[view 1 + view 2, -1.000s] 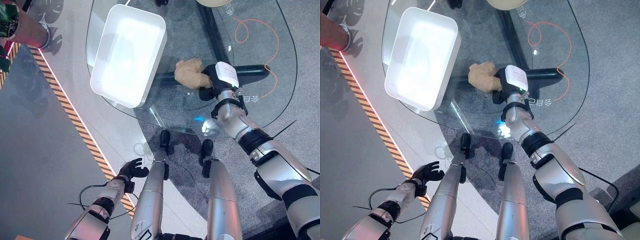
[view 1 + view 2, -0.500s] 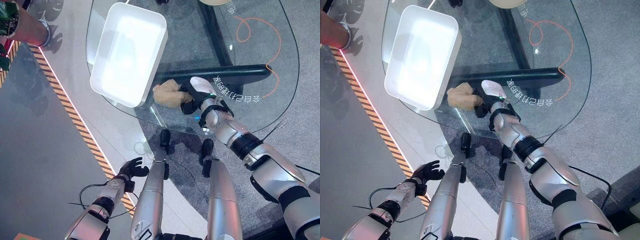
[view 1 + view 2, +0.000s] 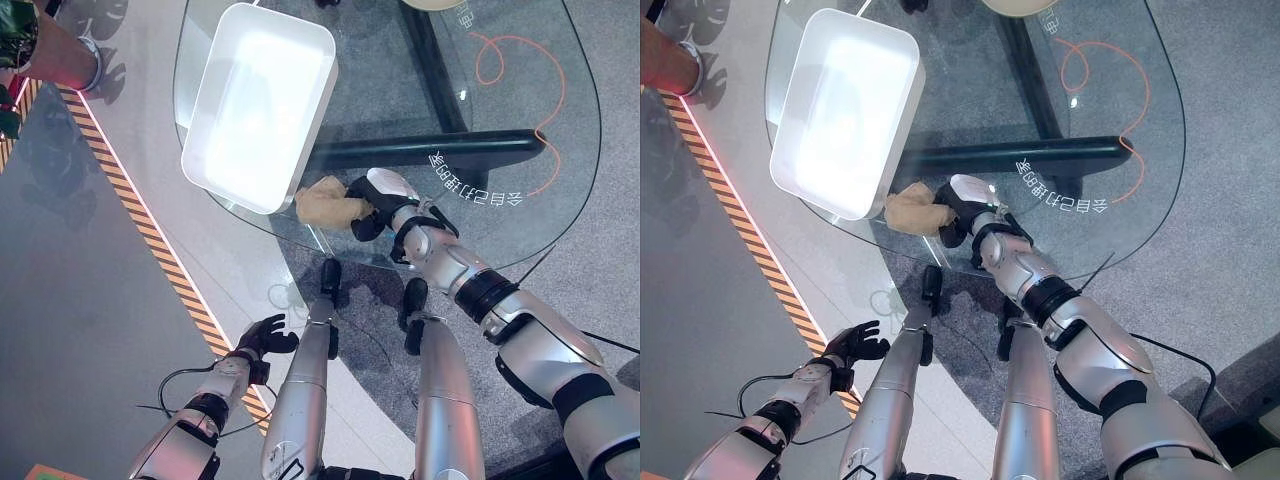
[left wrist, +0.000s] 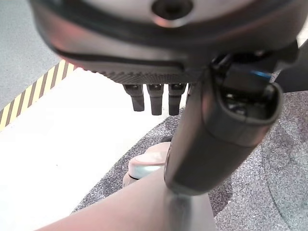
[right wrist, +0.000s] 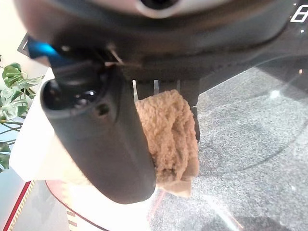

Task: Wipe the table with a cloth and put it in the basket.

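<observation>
A bunched tan cloth (image 3: 322, 201) lies on the glass table (image 3: 500, 110) near its front edge, just right of the near corner of the white basket (image 3: 258, 105). My right hand (image 3: 372, 197) is shut on the cloth (image 5: 169, 135), with fingers and thumb (image 5: 98, 139) curled round it. The same cloth (image 3: 912, 211) and right hand (image 3: 962, 203) appear in the right eye view beside the basket (image 3: 845, 110). My left hand (image 3: 262, 337) hangs at about table height at the lower left, away from the table, its fingers (image 4: 155, 98) relaxed and holding nothing.
An orange printed line loops on the table's far right. A dark bar (image 3: 440, 150) of the table's base runs under the glass. A striped orange-black line (image 3: 150, 240) crosses the floor on the left. A potted plant (image 3: 60, 60) shows at the upper left.
My right hand has dragged the cloth across the glass to the left and toward the front edge, from the table's middle to beside the basket's near corner. The left hand has stayed still.
</observation>
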You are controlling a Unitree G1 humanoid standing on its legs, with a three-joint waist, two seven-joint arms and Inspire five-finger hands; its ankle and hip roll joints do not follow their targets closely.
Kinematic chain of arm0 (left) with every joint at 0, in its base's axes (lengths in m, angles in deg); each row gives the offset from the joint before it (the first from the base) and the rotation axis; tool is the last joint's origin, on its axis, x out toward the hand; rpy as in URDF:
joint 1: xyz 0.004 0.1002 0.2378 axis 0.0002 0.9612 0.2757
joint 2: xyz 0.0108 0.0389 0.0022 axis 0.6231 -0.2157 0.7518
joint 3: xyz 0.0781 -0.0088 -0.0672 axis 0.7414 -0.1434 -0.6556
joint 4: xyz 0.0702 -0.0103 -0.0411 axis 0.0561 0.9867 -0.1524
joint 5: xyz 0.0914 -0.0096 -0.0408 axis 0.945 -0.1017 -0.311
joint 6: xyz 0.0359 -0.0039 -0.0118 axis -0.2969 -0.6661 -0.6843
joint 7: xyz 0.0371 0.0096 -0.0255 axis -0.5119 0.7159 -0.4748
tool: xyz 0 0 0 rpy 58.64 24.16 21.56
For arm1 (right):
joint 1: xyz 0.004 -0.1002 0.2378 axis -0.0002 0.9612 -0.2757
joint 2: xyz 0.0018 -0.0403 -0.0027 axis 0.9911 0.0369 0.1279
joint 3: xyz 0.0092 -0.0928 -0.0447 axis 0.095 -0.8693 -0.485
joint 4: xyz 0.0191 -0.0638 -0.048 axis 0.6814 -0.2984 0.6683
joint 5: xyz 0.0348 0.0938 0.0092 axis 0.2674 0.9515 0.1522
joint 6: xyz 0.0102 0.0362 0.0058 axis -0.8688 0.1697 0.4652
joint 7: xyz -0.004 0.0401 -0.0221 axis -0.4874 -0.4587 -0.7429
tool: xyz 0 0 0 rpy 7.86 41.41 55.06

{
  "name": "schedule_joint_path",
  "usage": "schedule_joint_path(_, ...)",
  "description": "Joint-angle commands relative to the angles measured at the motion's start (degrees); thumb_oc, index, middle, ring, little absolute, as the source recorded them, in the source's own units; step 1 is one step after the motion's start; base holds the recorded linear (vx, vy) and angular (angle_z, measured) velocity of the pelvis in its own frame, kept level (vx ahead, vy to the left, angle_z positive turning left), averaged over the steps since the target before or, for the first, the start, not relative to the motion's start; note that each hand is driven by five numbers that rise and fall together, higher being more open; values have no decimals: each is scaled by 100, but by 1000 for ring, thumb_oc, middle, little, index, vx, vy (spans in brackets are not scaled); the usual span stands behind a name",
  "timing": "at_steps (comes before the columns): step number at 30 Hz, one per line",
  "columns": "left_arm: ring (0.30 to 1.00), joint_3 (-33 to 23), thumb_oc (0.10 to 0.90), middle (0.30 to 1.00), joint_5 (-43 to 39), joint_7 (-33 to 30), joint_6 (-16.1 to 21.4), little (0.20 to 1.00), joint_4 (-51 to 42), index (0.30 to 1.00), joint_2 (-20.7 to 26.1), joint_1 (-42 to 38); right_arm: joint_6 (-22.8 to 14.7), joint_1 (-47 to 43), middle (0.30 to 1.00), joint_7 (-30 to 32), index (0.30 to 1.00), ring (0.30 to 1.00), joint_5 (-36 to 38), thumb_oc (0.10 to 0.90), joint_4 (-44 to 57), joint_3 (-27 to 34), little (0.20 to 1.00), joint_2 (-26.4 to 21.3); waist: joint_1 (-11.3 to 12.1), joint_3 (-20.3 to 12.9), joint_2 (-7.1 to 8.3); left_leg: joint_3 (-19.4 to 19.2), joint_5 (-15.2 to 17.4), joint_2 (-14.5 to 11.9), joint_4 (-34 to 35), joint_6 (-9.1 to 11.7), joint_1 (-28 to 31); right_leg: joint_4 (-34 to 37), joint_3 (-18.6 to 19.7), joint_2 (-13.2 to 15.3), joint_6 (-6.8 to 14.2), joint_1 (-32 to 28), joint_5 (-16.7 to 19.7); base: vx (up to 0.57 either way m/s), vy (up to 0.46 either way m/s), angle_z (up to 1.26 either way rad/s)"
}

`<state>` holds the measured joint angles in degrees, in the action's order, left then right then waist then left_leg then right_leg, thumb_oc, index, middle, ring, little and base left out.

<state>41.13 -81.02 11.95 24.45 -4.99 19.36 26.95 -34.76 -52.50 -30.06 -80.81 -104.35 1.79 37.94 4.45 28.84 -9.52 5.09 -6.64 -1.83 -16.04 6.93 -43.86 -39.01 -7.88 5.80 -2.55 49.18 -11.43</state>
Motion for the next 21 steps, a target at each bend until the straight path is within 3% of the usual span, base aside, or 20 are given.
schedule_joint_path(1, 900, 94, 800, 900, 105, 35, -98, 900, 118, 900, -127, 76, -139, 272, 300, 76, 300, 300, -64, 100, 294, -374, 200, 729, 10, 96, 128, -529, 496, 508, -770, -540, -99, 949, 120, -97, 207, -132, 769, 0, 0, 0)
schedule_joint_path(4, 900, 103, 800, 900, 83, 49, -99, 900, 147, 900, -139, 54, -81, 243, 300, 537, 300, 300, 26, 100, 139, -266, 200, 674, -3, 96, 107, -541, 501, 507, -777, -548, -99, 938, 142, -94, 214, -119, 776, 0, 0, 0)
schedule_joint_path(7, 900, 118, 800, 900, 56, 62, -59, 900, 239, 900, -158, 26, -62, 132, 300, 1383, 300, 300, 207, 100, -259, 27, 200, 508, -15, 96, 79, -562, 513, 487, -795, -557, -124, 925, 163, -80, 227, -81, 795, 0, 0, 0)
schedule_joint_path(13, 900, 142, 800, 900, -2, 85, 35, 900, 325, 900, -158, 100, -75, -257, 300, 2499, 300, 300, 699, 100, -828, 620, 200, -21, -16, 96, 56, -608, 552, 428, -786, -577, -88, 916, 169, -81, 254, -97, 819, 1, 10, 0)
schedule_joint_path(16, 900, 157, 800, 900, -41, 77, 61, 900, 326, 900, -140, 149, -64, -448, 300, 2907, 300, 300, 916, 100, -1019, 893, 200, -312, -14, 96, 57, -624, 585, 403, -805, -594, -96, 885, 168, -93, 265, -82, 817, 23, 2, 0)
schedule_joint_path(18, 900, 184, 800, 900, -64, 63, 55, 900, 286, 900, -138, 251, 15, -469, 300, 3114, 300, 300, 1040, 100, -1068, 1027, 200, -448, -16, 96, 56, -608, 790, 405, -885, -578, 29, 762, 201, -98, 306, -181, 619, 35, 5, 0)
schedule_joint_path(19, 900, 157, 800, 900, -73, 56, 55, 900, 266, 900, -122, 211, 36, -573, 300, 3198, 300, 300, 1094, 100, -1090, 1096, 200, -551, -18, 96, 53, -623, 620, 393, -836, -602, -108, 843, 174, -105, 269, -59, 804, -58, 22, -1)
schedule_joint_path(21, 900, 154, 800, 900, -118, 52, 63, 900, 232, 900, -84, 266, 110, -676, 300, 3415, 300, 300, 1172, 100, -1131, 1265, 200, -838, -35, 96, 56, -627, 644, 393, -856, -614, -118, 822, 188, -127, 268, -38, 792, -31, 12, 0)
